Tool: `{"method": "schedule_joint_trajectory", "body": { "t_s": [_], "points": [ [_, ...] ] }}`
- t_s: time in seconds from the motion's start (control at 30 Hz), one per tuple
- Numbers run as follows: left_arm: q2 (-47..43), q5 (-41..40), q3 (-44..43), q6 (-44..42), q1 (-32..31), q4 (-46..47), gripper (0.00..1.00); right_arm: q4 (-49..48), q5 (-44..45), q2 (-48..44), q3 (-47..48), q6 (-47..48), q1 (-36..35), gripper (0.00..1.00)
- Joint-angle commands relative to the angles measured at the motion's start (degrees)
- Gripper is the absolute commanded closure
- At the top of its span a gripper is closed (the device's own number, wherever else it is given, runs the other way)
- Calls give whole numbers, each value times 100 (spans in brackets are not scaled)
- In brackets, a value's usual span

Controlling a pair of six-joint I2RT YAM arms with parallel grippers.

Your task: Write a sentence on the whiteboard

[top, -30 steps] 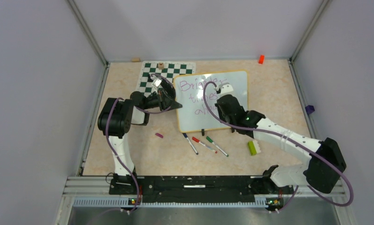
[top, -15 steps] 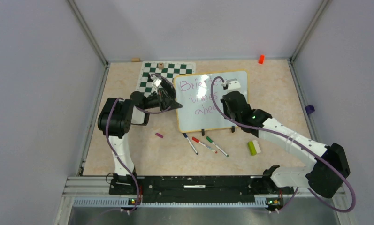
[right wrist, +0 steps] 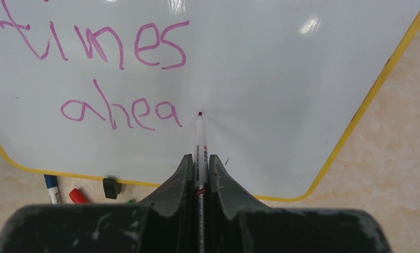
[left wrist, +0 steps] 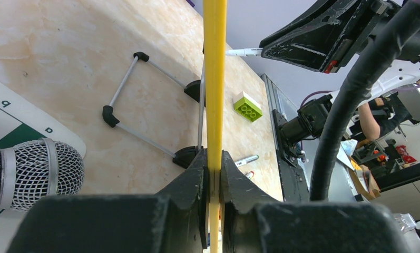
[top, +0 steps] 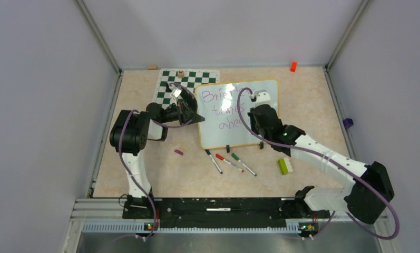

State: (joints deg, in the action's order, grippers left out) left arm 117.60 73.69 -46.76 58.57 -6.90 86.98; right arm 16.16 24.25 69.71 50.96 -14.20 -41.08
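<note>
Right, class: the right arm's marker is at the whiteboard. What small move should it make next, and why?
Probably press the tip down and draw the "d". The sentence stops at "ahea", and the marker shut in the right gripper points just right of that last letter on the whiteboard, while the left gripper clamps the board's yellow rim.

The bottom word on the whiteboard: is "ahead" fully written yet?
No, the right wrist view shows only "ahea" on the whiteboard, with the marker tip just past the last letter.
</note>
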Motion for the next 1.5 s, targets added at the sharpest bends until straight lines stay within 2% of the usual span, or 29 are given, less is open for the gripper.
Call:
{"method": "schedule_joint_trajectory", "body": {
  "t_s": [0.0, 0.5, 1.0, 1.47],
  "points": [
    [-156, 54, -48, 49, -49, 583, 100, -272, 24, -133, -9, -51, 66, 100],
    [-153, 62, -53, 50, -49, 579, 100, -356, 238, 184, 158, 9, 74, 100],
    [-157, 58, -45, 42, -49, 583, 100, -101, -466, 179, 6, -48, 74, 100],
    [-167, 59, -48, 41, -49, 583, 100, 77, 226, 257, 244, 57, 74, 100]
  ]
}}
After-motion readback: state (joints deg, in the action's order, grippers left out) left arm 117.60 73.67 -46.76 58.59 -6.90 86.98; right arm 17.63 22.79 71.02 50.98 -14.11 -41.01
